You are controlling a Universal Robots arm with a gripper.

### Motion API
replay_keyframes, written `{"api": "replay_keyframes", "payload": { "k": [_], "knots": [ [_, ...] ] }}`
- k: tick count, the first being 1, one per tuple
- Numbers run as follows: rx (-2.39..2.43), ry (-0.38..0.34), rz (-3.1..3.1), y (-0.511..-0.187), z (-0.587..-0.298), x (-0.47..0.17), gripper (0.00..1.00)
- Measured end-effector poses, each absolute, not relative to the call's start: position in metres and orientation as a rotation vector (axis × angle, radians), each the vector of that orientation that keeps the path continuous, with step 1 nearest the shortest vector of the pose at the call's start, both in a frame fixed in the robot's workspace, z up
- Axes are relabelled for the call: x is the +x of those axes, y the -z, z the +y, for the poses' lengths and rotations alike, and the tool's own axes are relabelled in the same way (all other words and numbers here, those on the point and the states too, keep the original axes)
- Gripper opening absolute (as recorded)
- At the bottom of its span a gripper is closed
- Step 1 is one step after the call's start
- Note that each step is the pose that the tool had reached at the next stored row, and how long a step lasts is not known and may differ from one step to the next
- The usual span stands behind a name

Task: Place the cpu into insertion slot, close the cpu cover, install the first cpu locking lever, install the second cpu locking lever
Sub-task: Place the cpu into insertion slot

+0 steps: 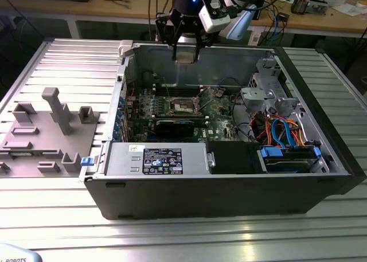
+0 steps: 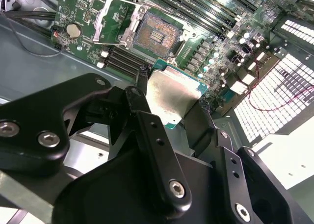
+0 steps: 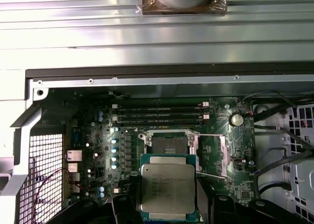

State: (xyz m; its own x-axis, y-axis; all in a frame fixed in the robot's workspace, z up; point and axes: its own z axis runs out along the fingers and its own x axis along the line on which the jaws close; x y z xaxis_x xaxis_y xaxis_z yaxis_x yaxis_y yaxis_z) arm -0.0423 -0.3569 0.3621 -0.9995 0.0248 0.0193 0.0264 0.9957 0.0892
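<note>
The black, angular gripper pinches the chip by two opposite edges, its fingers pressed against the green rim. The chip is flat and square, with a dull, slightly scuffed silver-grey top that carries faint print too small to make out in the first wrist view. It hangs in the air above the green board, apart from the socket, whose square bed of tiny contacts lies bare. The cover, a thin shiny metal frame, stands flipped open beside the socket. In the exterior view the gripper is at 12 o'clock from the socket, over the rear wall of the dark metal case; a box with a black-and-white label sits at 6 o'clock
</note>
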Motion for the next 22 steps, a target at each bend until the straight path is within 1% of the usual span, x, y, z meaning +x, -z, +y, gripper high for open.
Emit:
{"api": "replay_keyframes", "payload": {
  "k": [22],
  "knots": [
    [-0.04, 0.14, -3.12, -0.3533, -0.3569, -0.0424, 0.54]
  ]
}}
